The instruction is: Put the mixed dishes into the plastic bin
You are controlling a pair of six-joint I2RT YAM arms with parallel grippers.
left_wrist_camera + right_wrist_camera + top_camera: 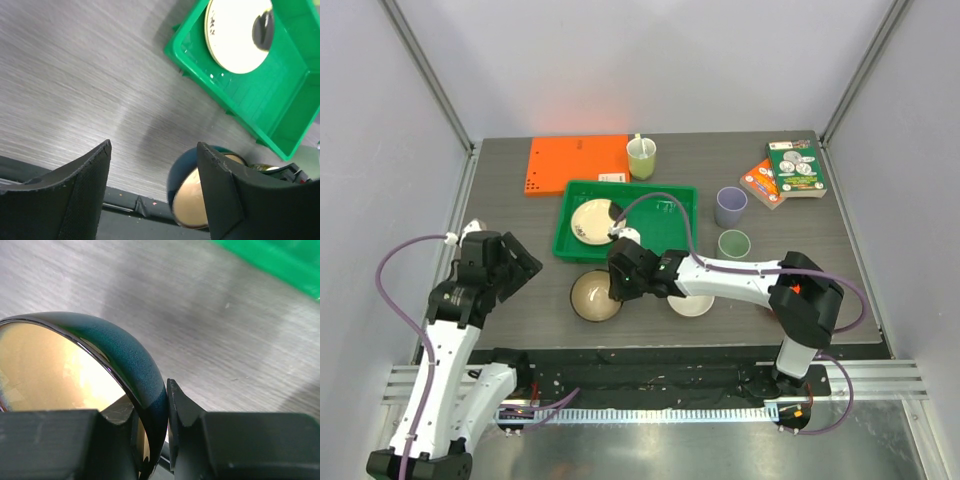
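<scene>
My right gripper is shut on the right rim of the brown bowl, dark outside and tan inside, one finger inside the wall and one outside. The bowl sits tilted just in front of the green plastic bin and also shows in the left wrist view. A cream plate lies in the bin. My left gripper is open and empty to the bowl's left. A white bowl lies under my right arm. A lavender cup and a sage-green cup stand to the right. An orange-red bowl shows in slivers under my right arm.
A flat orange board lies at the back left, with a yellow-green cup holding a spoon beside it. Two card boxes lie at the back right. Grey walls close in the table on three sides.
</scene>
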